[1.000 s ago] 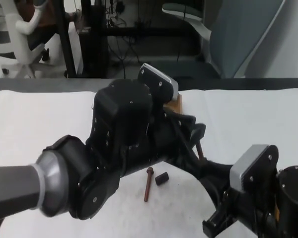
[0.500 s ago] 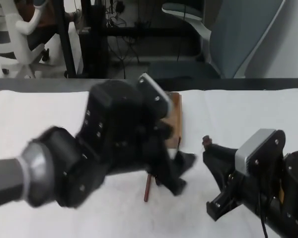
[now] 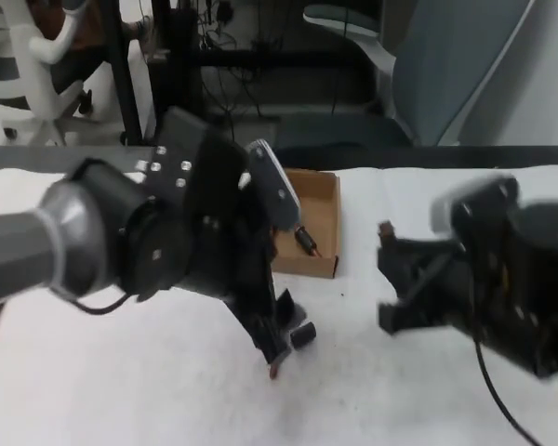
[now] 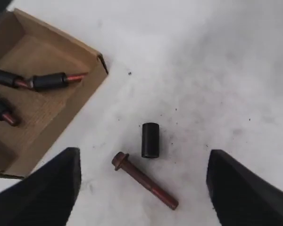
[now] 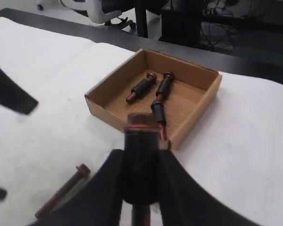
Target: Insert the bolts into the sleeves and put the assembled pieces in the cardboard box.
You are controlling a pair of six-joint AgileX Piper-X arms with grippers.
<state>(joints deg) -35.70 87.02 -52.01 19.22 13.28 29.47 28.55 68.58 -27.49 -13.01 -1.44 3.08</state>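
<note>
Left end effector (image 4: pixel 142 162): fingers apart, straddling the loose copper-coloured metal bolt (image 4: pixel 144 179) and short black cylindrical sleeve (image 4: pixel 150 140) beneath it, likely for pickup | Right end effector (image 5: pixel 141 160): clamped on a sleeved bolt (image 5: pixel 140 141), open brown cardboard box (image 5: pixel 200 80) just ahead, likely for drop-off

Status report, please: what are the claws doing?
Left gripper open over loose copper bolt and black cylindrical sleeve. Right gripper shut on sleeved bolt. Three assembled pieces in brown cardboard box.
</note>
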